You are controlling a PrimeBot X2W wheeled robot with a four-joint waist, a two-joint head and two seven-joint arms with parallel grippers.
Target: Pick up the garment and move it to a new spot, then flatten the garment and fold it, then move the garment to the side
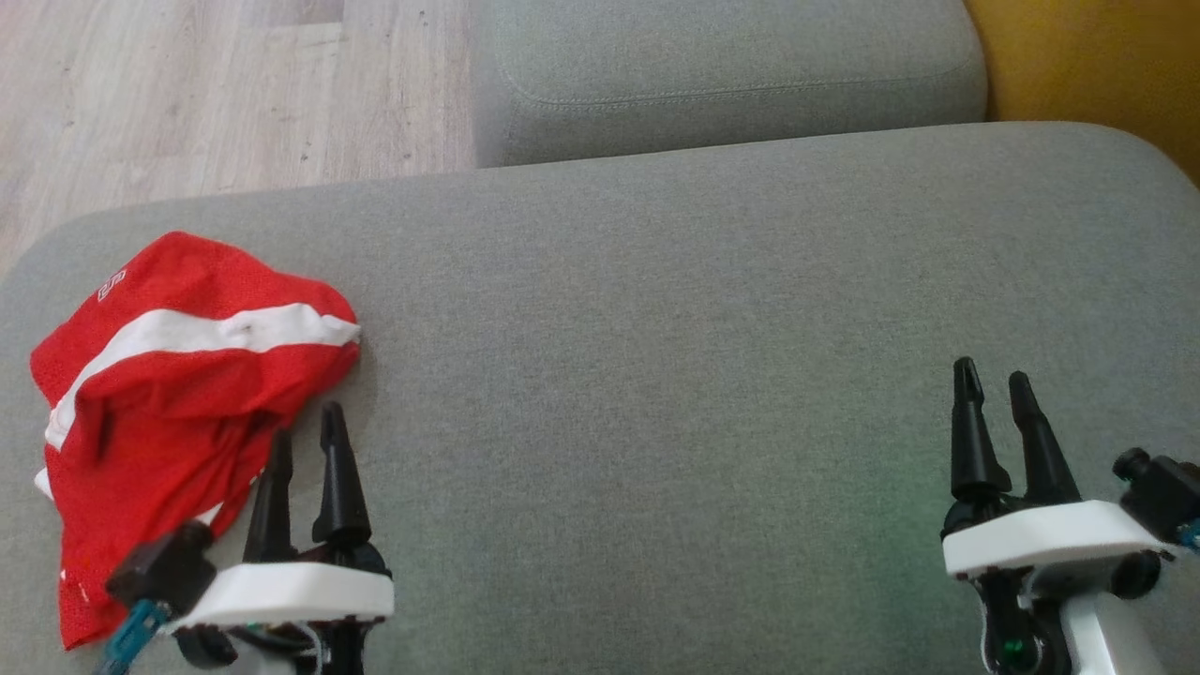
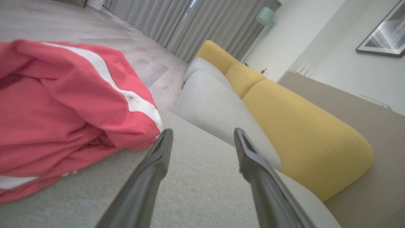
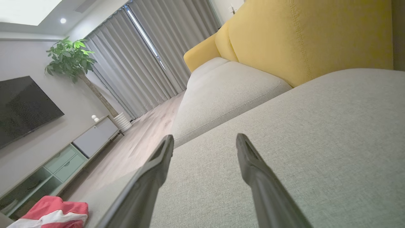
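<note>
The garment [image 1: 173, 394] is red with a white stripe and lies crumpled at the left end of the grey sofa seat [image 1: 656, 356]. My left gripper [image 1: 307, 424] stands open just to the right of its lower edge, nothing between the fingers. In the left wrist view the garment [image 2: 66, 107] bulks up left of the open left gripper [image 2: 202, 134], close to the left fingertip. My right gripper [image 1: 992, 378] is open over bare cushion at the far right. The right wrist view has the right gripper [image 3: 205, 141] open and the garment [image 3: 53, 212] far off at the lower left.
A second grey cushion [image 1: 722, 75] lies beyond the seat, with yellow back cushions [image 2: 300, 126] on the right. Wooden floor [image 1: 206, 94] lies past the seat's far left edge. A TV [image 3: 22, 107], cabinet [image 3: 63, 158] and potted plant [image 3: 71, 57] stand across the room.
</note>
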